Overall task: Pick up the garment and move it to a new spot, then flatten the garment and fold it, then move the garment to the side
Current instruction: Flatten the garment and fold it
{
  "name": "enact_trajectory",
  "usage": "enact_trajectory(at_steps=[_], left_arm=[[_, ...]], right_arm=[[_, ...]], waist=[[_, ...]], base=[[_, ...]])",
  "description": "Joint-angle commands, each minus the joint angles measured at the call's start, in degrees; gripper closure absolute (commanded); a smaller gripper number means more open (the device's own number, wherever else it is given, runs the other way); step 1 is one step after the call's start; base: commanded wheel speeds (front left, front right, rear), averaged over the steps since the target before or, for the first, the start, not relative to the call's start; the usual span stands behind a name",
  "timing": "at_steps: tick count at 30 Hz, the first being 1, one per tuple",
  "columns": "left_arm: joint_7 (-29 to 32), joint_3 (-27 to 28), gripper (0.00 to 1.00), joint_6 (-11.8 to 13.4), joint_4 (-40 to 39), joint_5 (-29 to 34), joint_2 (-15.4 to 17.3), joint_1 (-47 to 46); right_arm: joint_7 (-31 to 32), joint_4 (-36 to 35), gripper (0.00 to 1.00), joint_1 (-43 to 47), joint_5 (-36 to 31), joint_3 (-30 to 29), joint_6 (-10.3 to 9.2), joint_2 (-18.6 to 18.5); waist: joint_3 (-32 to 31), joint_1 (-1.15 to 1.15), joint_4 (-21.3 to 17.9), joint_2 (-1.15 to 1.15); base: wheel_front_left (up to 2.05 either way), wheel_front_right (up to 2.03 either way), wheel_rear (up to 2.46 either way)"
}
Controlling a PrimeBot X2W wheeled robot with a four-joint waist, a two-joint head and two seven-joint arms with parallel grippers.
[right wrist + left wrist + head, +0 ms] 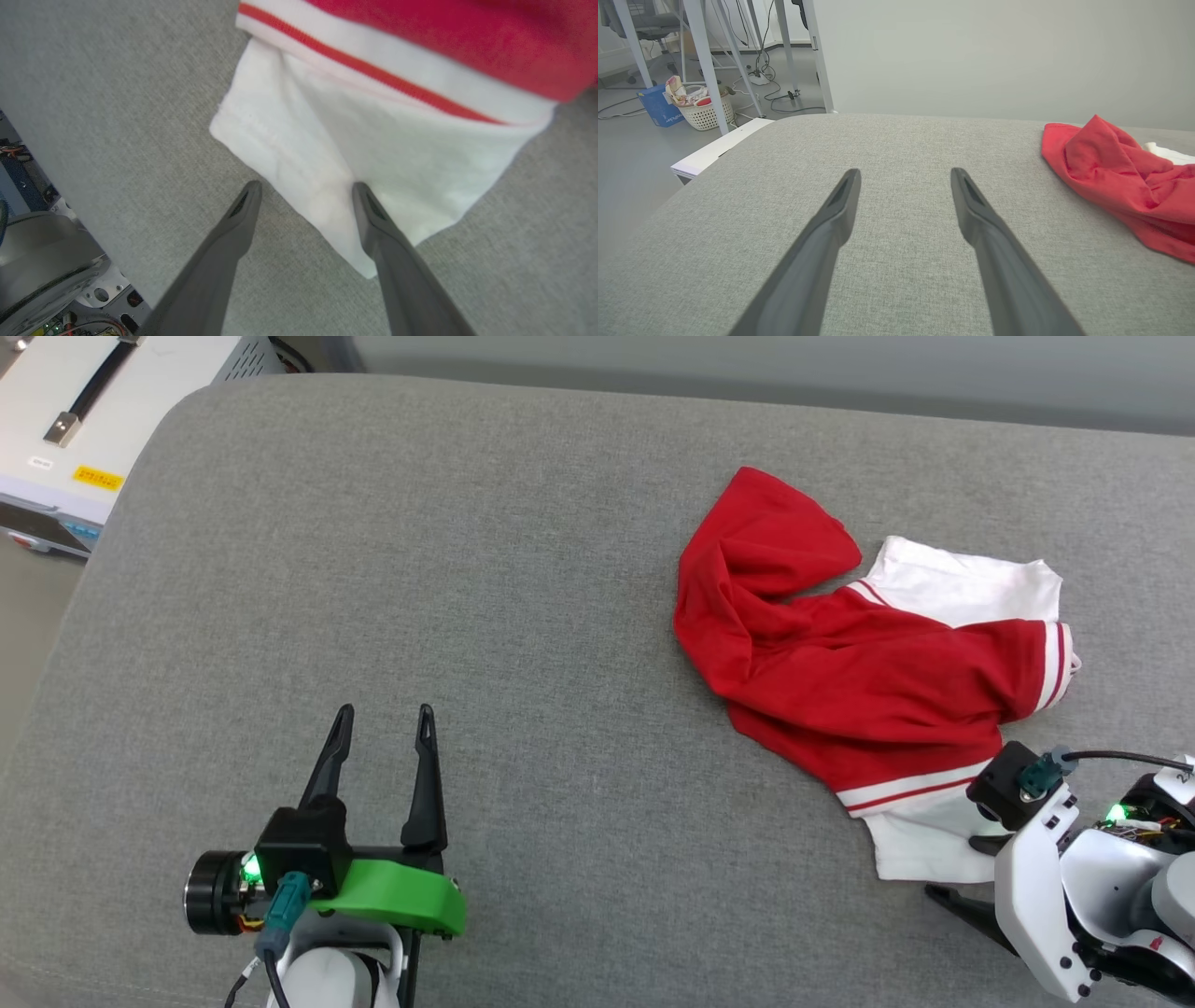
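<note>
Grey cushion (467,569) carried the crumpled garment (840,681), its white sleeve (373,154) between the spread, empty right gripper (303,186) fingertips, perhaps touching one, well right of the released left gripper (385,709); pickup seemed pending, needing a lower pinch.

the left hand (386,709) has two long dark fingers (425,775) tapering to slotted tips, set in a black block (303,845) over a bright green curved bracket (401,896), with a round black camera housing (210,893) and a small green light (250,866). a teal plug (285,901) sits by its white forearm (327,980). the right hand (305,185) has an angular white shell (1032,887) dotted with dark screws (1086,974), a black camera block (999,789), and a thin black cable (1120,756).
</note>
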Motion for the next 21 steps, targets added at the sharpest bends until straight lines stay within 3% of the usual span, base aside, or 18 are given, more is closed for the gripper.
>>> enact_trajectory(at_steps=[1, 5, 6, 7, 8, 17, 21], left_arm=[[-0.3, -0.1, 0.00, 0.2, 0.0, -0.1, -0.1, -1.2], [-0.3, -0.4, 0.00, 0.4, 0.3, -0.4, -0.1, -1.6], [-0.3, -0.4, 0.00, 0.4, 0.4, -0.4, -0.1, -1.6], [-0.3, -0.4, 0.00, 0.5, 0.4, -0.4, -0.1, -1.6], [-0.3, -0.3, 0.00, 0.6, 0.5, -0.4, -0.1, -1.6], [-0.3, -0.4, 0.00, 0.6, 0.6, -0.2, -0.1, -1.4], [-0.3, -0.5, 0.00, 0.5, 0.4, -0.1, -0.1, -1.6]], right_arm=[[-0.8, 1.9, 0.00, -1.1, -0.8, 2.0, -0.05, 0.2], [-1.1, 5.4, 0.00, -1.6, 0.0, 7.5, -0.05, 0.6], [-1.4, 5.5, 0.23, -2.0, 0.3, 8.4, -0.05, 0.6], [-2.2, 5.5, 0.93, -2.6, 0.3, 9.3, -0.05, 0.7], [-2.9, 5.5, 1.00, -3.2, 0.5, 9.9, -0.05, 0.7], [-8.4, 0.2, 1.00, -9.8, 6.4, 7.9, -0.05, 3.4], [-8.0, -2.0, 1.00, -13.7, 8.0, 8.0, -0.05, 7.0]], waist=[[1.4, 0.00, 0.8, 0.00], [1.7, 0.00, 1.0, 0.00], [1.7, 0.00, 1.0, 0.00], [1.6, 0.00, 1.0, 0.00], [1.5, 0.00, 0.9, 0.00], [-0.9, 0.00, 1.8, 0.00], [-0.3, 0.00, 2.9, 0.00]], base=[[0.00, 0.00, 0.00], [0.00, 0.00, 0.00], [0.00, 0.00, 0.00], [0.00, 0.00, 0.00], [0.00, 0.00, 0.00], [0.00, 0.00, 0.00], [0.00, 0.00, 0.00]])
